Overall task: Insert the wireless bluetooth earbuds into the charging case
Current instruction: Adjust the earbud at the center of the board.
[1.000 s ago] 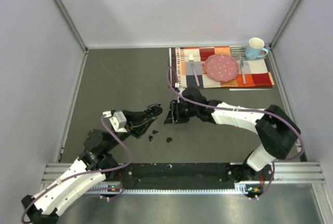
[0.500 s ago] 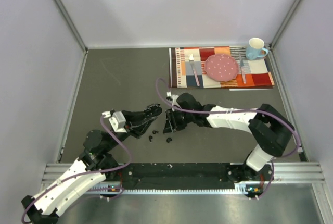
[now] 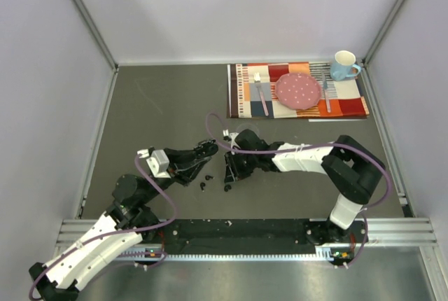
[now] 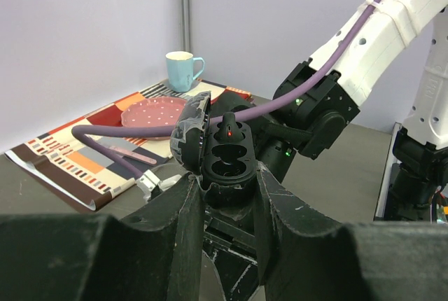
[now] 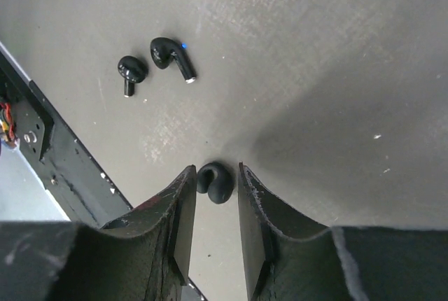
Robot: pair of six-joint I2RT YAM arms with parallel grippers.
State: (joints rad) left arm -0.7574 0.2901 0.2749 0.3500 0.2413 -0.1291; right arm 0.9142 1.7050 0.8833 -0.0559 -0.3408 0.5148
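My left gripper point(image 4: 225, 189) is shut on the open black charging case point(image 4: 227, 157), held tilted above the table with its lid point(image 4: 190, 126) swung left. A small black piece with a red light point(image 4: 229, 131) sits at the case's far end. In the top view the case point(image 3: 208, 148) hangs left of my right gripper point(image 3: 229, 173). The right gripper point(image 5: 213, 175) points down at the table, open, with one earbud point(image 5: 215, 182) lying between its fingertips. Two more earbuds point(image 5: 133, 70) point(image 5: 171, 57) lie a little beyond it.
A striped placemat point(image 3: 350, 101) at the back right carries a pink dotted plate point(image 3: 297, 89), a fork point(image 3: 259, 91) and a second utensil. A light blue mug point(image 3: 344, 64) stands beside it. The black rail point(image 3: 238, 231) runs along the near edge, close to the earbuds.
My right gripper has moved down and toward the near edge, onto the earbud by the rail, and its jaws have narrowed. The left gripper and case have stayed put.
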